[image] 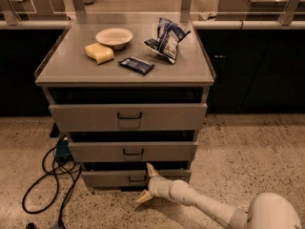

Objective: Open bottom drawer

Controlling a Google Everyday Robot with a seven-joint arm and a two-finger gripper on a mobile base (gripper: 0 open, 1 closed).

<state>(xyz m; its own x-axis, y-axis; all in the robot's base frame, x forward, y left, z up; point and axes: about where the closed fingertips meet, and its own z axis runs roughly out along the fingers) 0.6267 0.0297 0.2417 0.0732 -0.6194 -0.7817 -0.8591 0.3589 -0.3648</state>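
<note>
The claw [146, 184] sits right in front of the bottom drawer [105, 178], fingers spread apart (upper one just right of its handle [137, 179]). That drawer is lowest of three under the bench [66, 69]; above it lie a bowl [114, 36], sponge [99, 53] and bag [167, 38].

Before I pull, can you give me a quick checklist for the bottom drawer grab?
1. Gripper at the bottom drawer front: ok.
2. Gripper fingers spread open: ok.
3. Handle between the fingers: cannot tell; the gripper sits slightly to its right.
4. Grip closed on the handle: not ok.
5. Cable on the floor, left of the drawer's path: ok.
6. Drawer pulled out: not ok, not yet.
</note>
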